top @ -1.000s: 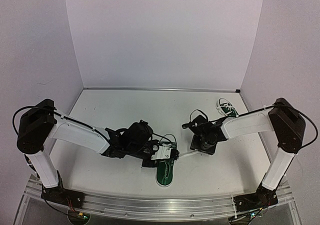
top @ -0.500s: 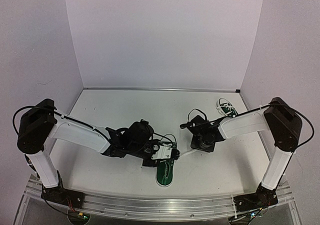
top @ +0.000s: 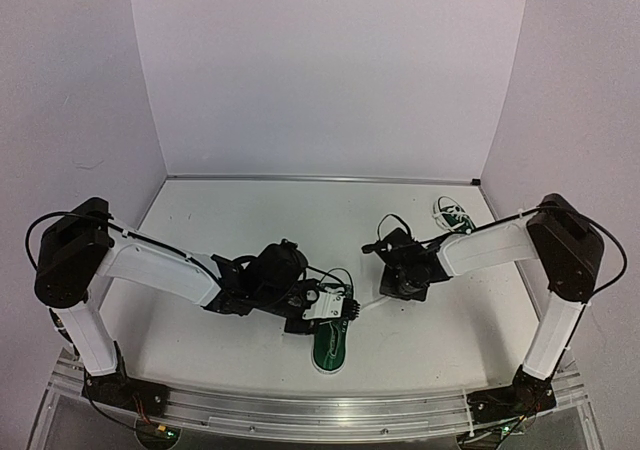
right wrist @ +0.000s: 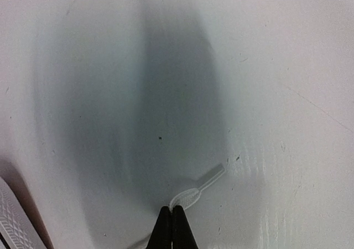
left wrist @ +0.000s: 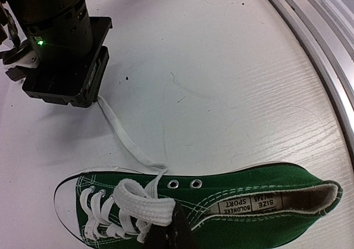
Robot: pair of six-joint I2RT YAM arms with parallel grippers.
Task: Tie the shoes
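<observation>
Entry one: my left fingers (left wrist: pixel 182 239), closed on the broad white lace (left wrist: pixel 145 203) over the eyelets of the near shoe (left wrist: pixel 265 205), which stands on the tabletop (left wrist: pixel 221 66). Entry two: my right fingers (right wrist: pixel 166 232), pinched shut on the free lace end (right wrist: pixel 199 183), near that shoe's toe, the strand running back to it. Entry three: second shoe (top: pixel 455 215), well apart from the near shoe, behind my right arm.

Green shoe (left wrist: pixel 260 205), lace (left wrist: pixel 119 128) reaching right tool (left wrist: pixel 88 88)
</observation>
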